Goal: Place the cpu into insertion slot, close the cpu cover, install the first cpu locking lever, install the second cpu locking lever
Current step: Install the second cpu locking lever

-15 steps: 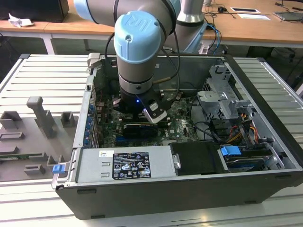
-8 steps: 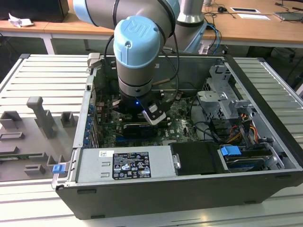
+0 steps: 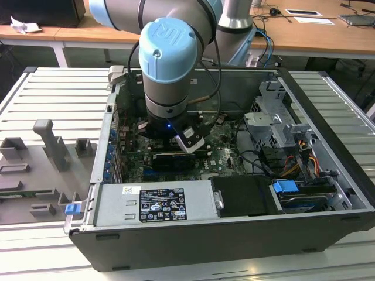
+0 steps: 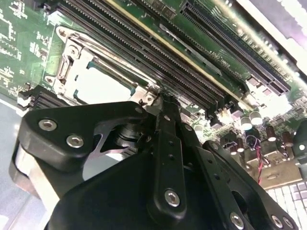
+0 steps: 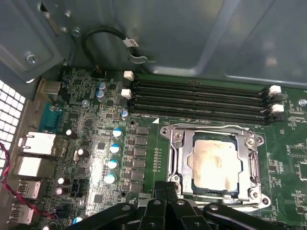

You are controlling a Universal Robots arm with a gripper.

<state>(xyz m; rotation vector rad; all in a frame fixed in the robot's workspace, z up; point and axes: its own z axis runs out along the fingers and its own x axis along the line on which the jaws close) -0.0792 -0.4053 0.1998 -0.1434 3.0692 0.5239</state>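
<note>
- The arm reaches down into an open computer case [image 3: 328,193] in the exterior view, its blue-capped wrist joint [image 3: 167,44] over the green motherboard [image 3: 222,153].
- The cpu [image 5: 214,163] lies flat in the insertion slot [image 5: 181,158], its pale metal top facing up in both wrist views.
- The cpu cover [image 5: 252,158] lies down around the chip (its cut-out middle frames the metal top), and silver metal rims the socket on all visible sides.
- The gripper [image 5: 165,189] sits just beside the socket's edge in the first wrist view; its black fingers [image 5: 158,211] stand close together with nothing seen between them, the tips low near the frame.
- In the second wrist view the gripper's black linkage [image 4: 168,158] fills the foreground, with its tip next to a corner of the socket frame.
- Four long black memory slots [image 5: 196,98] run alongside the socket, between it and the grey case wall [image 5: 192,33].
- A grey power supply box [image 3: 155,204] sits at the near side of the case in the exterior view.
</note>
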